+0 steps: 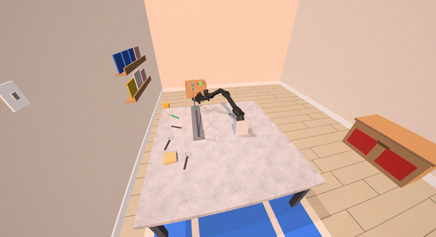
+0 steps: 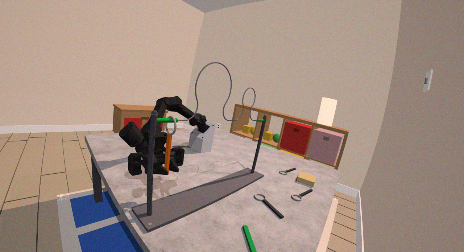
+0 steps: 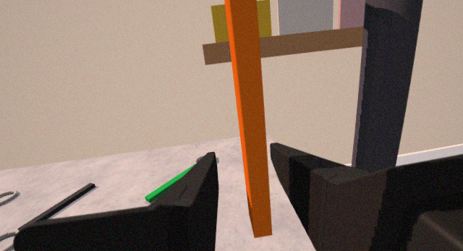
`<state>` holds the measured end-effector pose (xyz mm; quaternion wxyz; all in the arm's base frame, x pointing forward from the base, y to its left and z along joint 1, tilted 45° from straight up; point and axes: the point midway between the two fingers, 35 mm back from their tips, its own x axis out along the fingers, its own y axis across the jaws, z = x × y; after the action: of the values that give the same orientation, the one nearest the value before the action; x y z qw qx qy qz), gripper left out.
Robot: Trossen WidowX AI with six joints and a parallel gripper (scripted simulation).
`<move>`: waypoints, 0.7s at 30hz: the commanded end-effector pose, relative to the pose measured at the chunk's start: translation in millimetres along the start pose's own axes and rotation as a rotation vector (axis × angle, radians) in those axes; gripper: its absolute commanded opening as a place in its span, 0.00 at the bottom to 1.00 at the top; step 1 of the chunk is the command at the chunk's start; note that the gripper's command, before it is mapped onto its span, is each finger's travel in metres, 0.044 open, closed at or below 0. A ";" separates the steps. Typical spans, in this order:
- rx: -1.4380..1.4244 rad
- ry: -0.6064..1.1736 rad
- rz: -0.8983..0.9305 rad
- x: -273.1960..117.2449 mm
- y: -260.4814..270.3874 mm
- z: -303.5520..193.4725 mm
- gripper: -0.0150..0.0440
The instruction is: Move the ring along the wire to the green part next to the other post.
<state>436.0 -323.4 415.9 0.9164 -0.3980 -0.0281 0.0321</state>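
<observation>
The ring (image 2: 175,126) hangs on the green part (image 2: 160,120) beside the near post (image 2: 151,162) (image 3: 387,81); the wire passes through it. Its orange handle (image 2: 168,149) (image 3: 249,99) hangs down, nearly upright. My gripper (image 1: 193,99) (image 2: 172,171) (image 3: 243,154) is partly open at the handle's lower part. In the wrist view the handle stands between the fingertips or just ahead of them, with a gap on both sides. The grey wire (image 2: 215,62) rises in two loops toward the other green part (image 2: 260,120) at the far post (image 2: 259,143).
The base plate (image 2: 201,198) carries both posts. The near post stands close behind the right finger's line in the wrist view. Several loose ring tools, including a green-handled one (image 1: 174,116) (image 2: 249,237), and a yellow block (image 1: 170,158) (image 2: 306,179) lie beyond the base plate.
</observation>
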 end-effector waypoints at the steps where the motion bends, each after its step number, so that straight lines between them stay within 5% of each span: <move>1: -0.005 0.001 -0.003 0.0 -1.3 0.9 0.53; 14: -0.005 0.001 -0.003 0.0 -1.3 0.9 0.53; 21: -0.001 -0.001 -0.001 0.0 -0.3 0.4 0.21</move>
<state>436.0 -323.3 416.5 0.9162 -0.3985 -0.0285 0.0319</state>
